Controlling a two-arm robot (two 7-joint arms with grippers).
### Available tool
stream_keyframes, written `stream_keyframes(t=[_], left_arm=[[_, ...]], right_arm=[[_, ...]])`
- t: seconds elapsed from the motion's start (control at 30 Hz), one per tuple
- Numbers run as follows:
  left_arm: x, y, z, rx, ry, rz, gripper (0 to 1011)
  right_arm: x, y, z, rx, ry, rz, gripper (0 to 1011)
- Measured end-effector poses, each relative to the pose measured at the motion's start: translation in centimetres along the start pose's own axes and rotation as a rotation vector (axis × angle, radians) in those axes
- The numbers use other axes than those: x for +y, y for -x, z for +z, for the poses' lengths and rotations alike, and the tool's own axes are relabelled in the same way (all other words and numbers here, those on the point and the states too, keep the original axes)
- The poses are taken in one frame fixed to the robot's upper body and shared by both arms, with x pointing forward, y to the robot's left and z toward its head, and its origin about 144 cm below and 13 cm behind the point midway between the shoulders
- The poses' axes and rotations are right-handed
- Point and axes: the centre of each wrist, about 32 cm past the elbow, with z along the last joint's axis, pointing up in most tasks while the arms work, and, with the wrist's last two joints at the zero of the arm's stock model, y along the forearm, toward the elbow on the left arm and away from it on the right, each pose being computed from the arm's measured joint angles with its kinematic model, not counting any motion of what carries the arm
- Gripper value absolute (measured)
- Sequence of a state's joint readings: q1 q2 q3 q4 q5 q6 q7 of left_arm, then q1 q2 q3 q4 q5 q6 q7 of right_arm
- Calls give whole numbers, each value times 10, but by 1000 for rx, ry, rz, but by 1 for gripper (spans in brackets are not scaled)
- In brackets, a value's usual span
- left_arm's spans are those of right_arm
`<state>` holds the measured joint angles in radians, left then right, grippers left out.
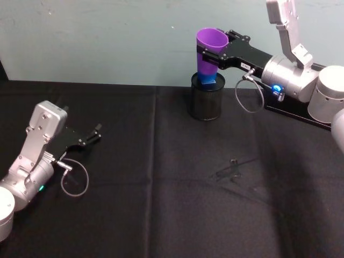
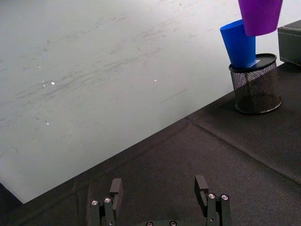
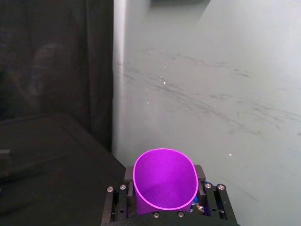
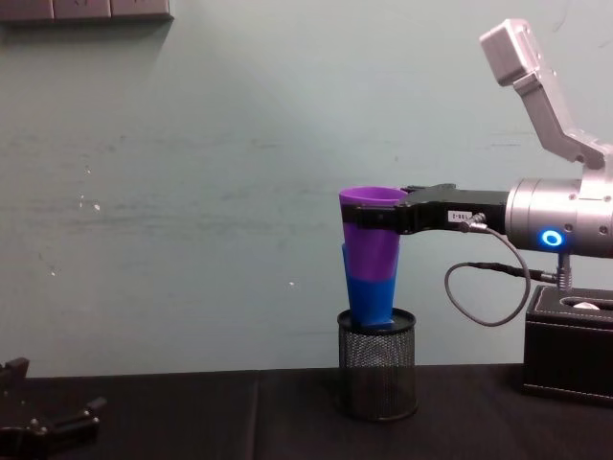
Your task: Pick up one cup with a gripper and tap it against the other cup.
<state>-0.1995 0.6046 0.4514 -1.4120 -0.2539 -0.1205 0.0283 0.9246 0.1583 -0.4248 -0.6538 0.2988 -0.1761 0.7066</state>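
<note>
Clamping purple cup [image 1: 210, 38], right tool [image 1: 216, 48] holds it lifted at blue cup [image 2: 239, 44] on holder [image 1: 205, 102]; pickup done, tap unconfirmed; left tool [image 1: 95, 134] rests released on surface [image 1: 161, 188].

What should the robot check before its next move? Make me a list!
1. Grip on the purple cup: ok, the right gripper is shut on it just below the rim.
2. Purple cup lifted off the table: ok.
3. Blue cup ready to be tapped: ok, it stands on the mesh holder.
4. Cups touching: cannot tell, they overlap.
5. Left gripper out of the way: ok, it rests open at the table's left.
</note>
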Motion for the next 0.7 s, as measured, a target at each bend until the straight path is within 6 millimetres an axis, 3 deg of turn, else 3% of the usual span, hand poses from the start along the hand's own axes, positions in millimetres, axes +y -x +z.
stream_keyframes(t=[0.37, 0.7], left_arm=[[0, 0, 0, 0, 0, 0, 1005], [0, 0, 0, 0, 0, 0, 1005]], right_arm=[[-21, 12, 13, 23, -2, 47, 735], [-54, 27, 23, 19, -6, 98, 735]])
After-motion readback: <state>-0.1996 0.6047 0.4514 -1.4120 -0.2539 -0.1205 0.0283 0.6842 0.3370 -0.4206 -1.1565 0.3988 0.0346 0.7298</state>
